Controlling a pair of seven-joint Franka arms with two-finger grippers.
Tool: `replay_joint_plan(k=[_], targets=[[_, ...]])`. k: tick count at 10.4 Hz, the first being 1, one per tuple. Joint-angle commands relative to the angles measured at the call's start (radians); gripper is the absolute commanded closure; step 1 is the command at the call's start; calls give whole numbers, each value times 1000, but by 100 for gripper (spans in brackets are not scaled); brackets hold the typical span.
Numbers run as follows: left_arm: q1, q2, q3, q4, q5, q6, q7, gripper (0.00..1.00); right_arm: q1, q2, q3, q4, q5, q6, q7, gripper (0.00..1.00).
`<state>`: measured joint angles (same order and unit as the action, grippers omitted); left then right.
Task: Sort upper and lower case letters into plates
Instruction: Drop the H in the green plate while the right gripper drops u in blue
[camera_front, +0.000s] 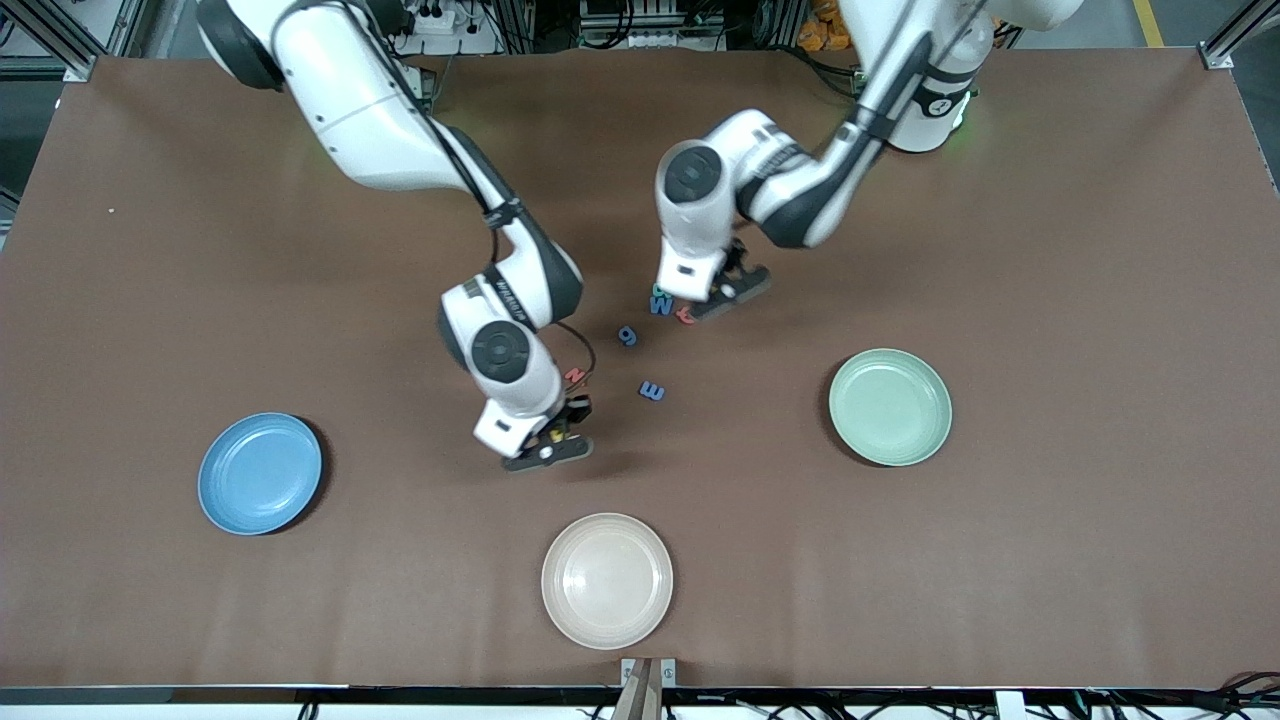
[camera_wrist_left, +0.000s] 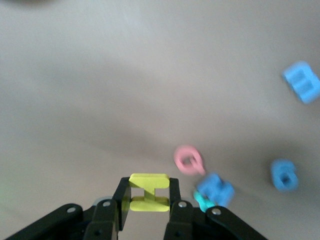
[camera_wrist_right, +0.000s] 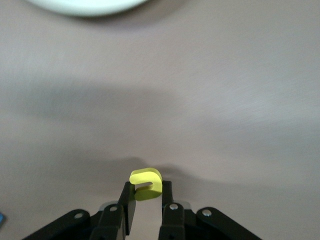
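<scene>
The left gripper (camera_wrist_left: 148, 200) clenches a yellow letter (camera_wrist_left: 148, 192) beside the loose letters (camera_front: 660, 303) at the table's middle. The right gripper (camera_wrist_right: 147, 200) pinches a second yellow letter (camera_wrist_right: 146, 183), at about twelve o'clock from the cream plate (camera_front: 607, 580). The blue plate (camera_front: 260, 473) lies at nine o'clock and the green plate (camera_front: 890, 407) at three o'clock.

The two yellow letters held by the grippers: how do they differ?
The yellow H-shaped letter has two bars joined by a crossbar; the yellow hooked letter is one curved piece. The left gripper holds the first beside the loose letters; the right gripper holds the second apart from them. Both are flat, yellow and pinched.
</scene>
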<state>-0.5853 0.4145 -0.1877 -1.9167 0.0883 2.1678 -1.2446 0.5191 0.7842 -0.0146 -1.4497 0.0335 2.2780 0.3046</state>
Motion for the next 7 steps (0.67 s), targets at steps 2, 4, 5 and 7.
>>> replay_joint_plan(k=[2, 4, 5, 7], targets=[[247, -36, -10, -15, 31, -19, 325, 100, -135, -115, -7, -40, -3, -151, 11, 100], [390, -13, -13, -1, 45, 15, 489, 100, -186, -135, -27, -52, -11, -228, 11, 100], [425, 1, -10, -1, 47, 38, 541, 100, -206, -143, -57, -64, -9, -235, -2, 100], [467, 32, -10, -1, 47, 85, 576, 91, -299, -140, -64, -72, -11, -233, -106, 100]])
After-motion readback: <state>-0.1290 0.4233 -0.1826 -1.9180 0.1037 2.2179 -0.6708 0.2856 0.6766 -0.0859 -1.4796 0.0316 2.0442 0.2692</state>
